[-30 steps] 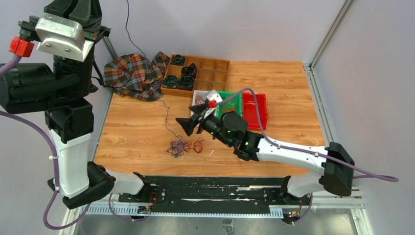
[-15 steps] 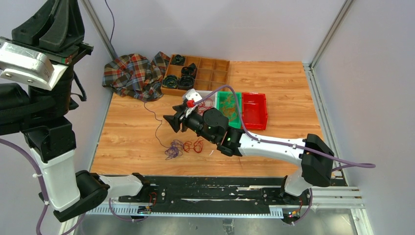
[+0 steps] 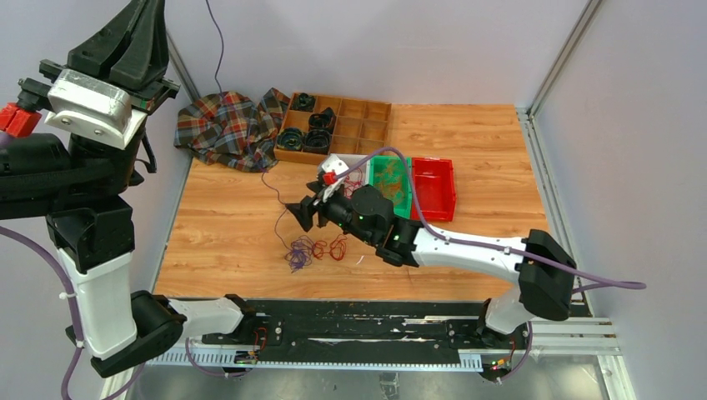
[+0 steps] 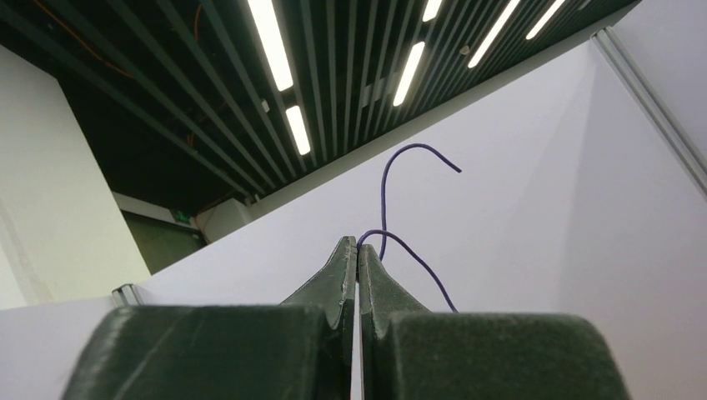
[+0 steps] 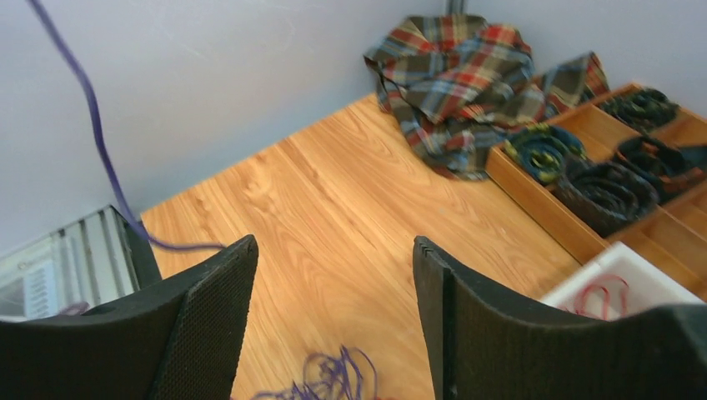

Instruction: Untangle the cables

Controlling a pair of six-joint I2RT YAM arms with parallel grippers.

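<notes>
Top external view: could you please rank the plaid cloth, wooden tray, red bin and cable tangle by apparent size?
Largest: plaid cloth and wooden tray, about alike, so unranked.
Next: red bin.
Smallest: cable tangle, sparse and only slightly smaller in footprint.

The wood-grain surface (image 3: 475, 158) is carrying a crumpled plaid cloth (image 3: 223, 129) at its far left corner. Just beside it, along the far edge, a wooden tray (image 3: 371, 127) of compartments is holding black coiled rings (image 3: 318, 137) in its left cells. Toward the middle, a white bin (image 5: 625, 273), a green bin (image 3: 405, 198) and a red bin (image 3: 435, 190) are standing side by side. Near the near edge, left of centre, purple and red cables (image 3: 313, 248) are lying tangled, one purple cable (image 5: 98, 143) running up off the heap.
</notes>
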